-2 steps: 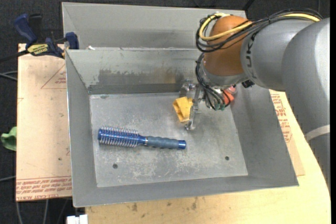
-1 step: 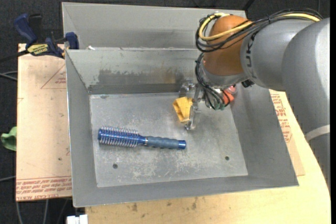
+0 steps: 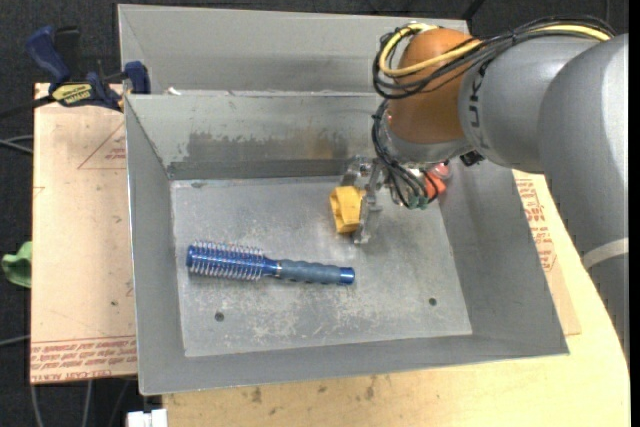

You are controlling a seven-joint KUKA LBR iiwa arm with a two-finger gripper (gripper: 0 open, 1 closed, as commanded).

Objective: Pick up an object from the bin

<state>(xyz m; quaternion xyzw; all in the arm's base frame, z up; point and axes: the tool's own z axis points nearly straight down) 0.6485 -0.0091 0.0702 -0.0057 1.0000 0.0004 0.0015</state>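
Mid-bin | small yellow block [image 3: 346,209] just beside claw [image 3: 362,225] | claw state: cannot tell

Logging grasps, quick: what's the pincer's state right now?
Pincer: cannot be told; it is right beside the small yellow object mid-bin.

Grey arm [image 3: 560,105] reaching in from right, orange-covered wrist [image 3: 430,85] (cables looped) pointing down

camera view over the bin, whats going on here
The robot arm reaches into the grey bin from the right. Its end effector is down by the floor, close beside a small yellow object near the middle; whether it has hold of it is unclear. A blue hairbrush lies apart, lower left of it.
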